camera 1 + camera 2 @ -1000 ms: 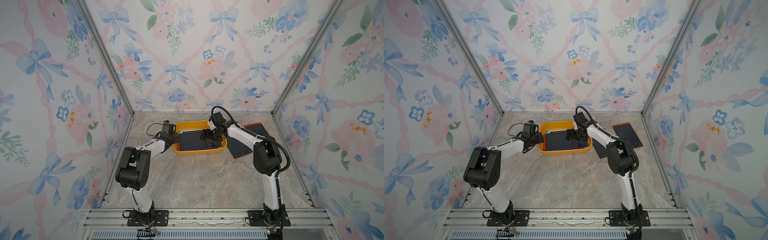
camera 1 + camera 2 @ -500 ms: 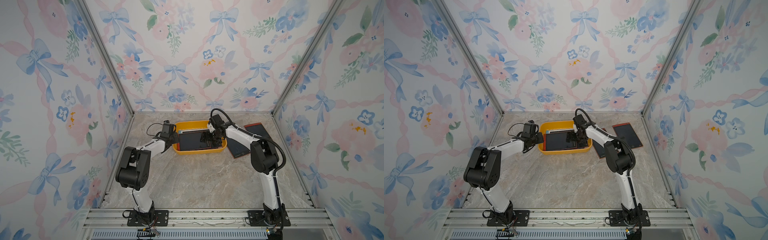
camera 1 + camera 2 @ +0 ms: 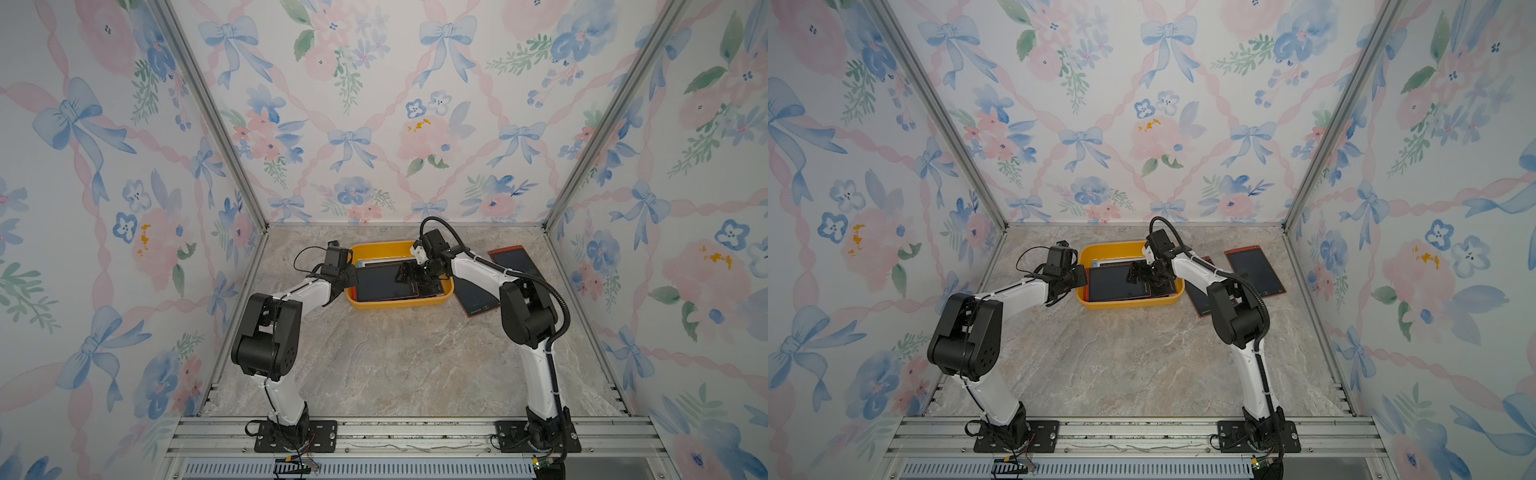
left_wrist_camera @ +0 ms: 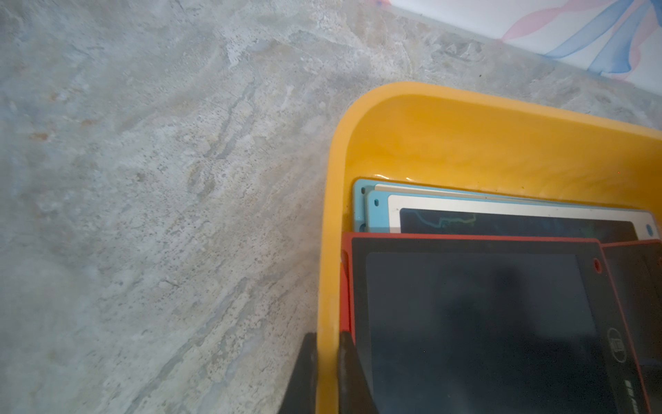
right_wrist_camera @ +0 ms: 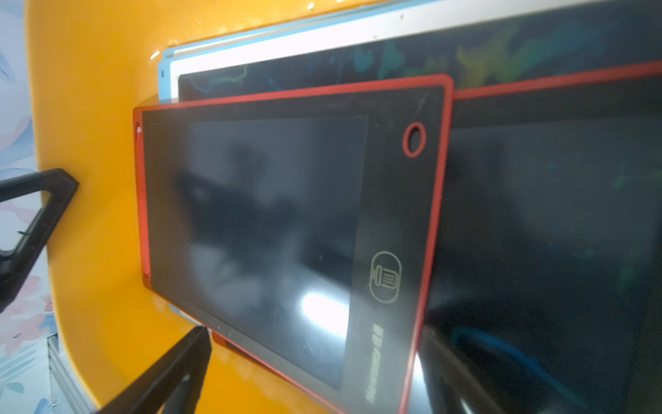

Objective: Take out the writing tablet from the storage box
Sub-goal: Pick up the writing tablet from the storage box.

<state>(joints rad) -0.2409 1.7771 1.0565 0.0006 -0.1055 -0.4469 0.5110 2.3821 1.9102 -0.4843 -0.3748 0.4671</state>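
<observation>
The yellow-orange storage box [image 3: 395,306] [image 3: 1125,306] sits at the back of the table in both top views. Several writing tablets lie stacked in it. On top is a small red-framed tablet [image 5: 286,215] [image 4: 465,322] [image 3: 384,282]. Beneath it are a larger red-framed one [image 5: 555,215] and a blue-framed one [image 4: 379,215]. My left gripper [image 4: 327,372] [image 3: 351,276] is shut on the box's left wall [image 4: 327,251]. My right gripper [image 5: 311,358] [image 3: 409,276] hangs open low over the box. One of its fingertips [image 5: 193,344] touches the small tablet's edge, and the other finger is blurred beyond the opposite edge.
Two more red-framed tablets [image 3: 511,259] [image 3: 478,297] lie flat on the marble table right of the box, partly under my right arm. Floral walls close in the left, back and right. Bare tabletop [image 3: 395,365] lies in front of the box.
My right gripper has sunk a little lower into the box over the top tablet, staying open. My left gripper has kept its grip on the box wall.
</observation>
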